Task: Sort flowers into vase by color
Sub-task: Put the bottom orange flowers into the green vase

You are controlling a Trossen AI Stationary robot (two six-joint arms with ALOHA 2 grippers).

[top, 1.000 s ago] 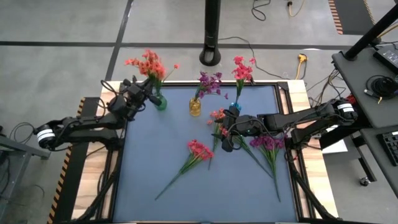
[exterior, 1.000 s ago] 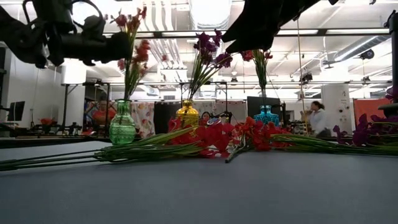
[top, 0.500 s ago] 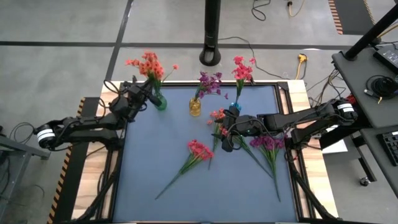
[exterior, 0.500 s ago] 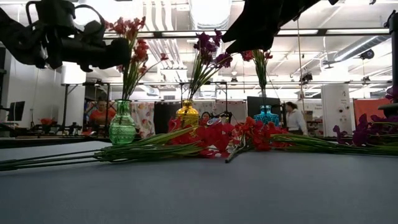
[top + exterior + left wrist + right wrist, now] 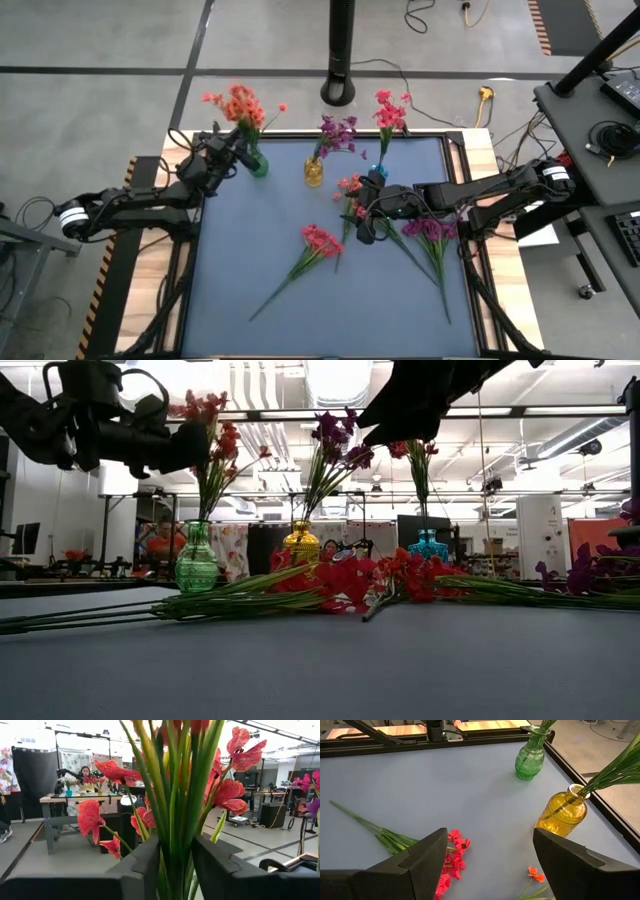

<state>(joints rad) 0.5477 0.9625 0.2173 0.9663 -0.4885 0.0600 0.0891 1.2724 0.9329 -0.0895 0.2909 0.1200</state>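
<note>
From above, the left gripper sits at the far left corner of the blue table, right at the stems of the orange-red flowers standing in the green vase. The yellow vase holds purple flowers, and the blue vase holds pink-red flowers. The right gripper hovers over the table near the blue vase, above loose stems; a pink-red spray lies mid-table and a purple spray lies toward the right edge. From table height, the three vases stand in a row, green, yellow and blue, with loose sprays lying in front of them; a person in orange shows in the room behind. The left wrist camera shows green stems between the two dark fingers, which stand slightly parted on either side of them; whether they press the stems cannot be told. The right wrist camera shows that claw's fingers spread wide with nothing between them, over red blossoms on the table. No brands, labels or legible writing are visible in any view.
</note>
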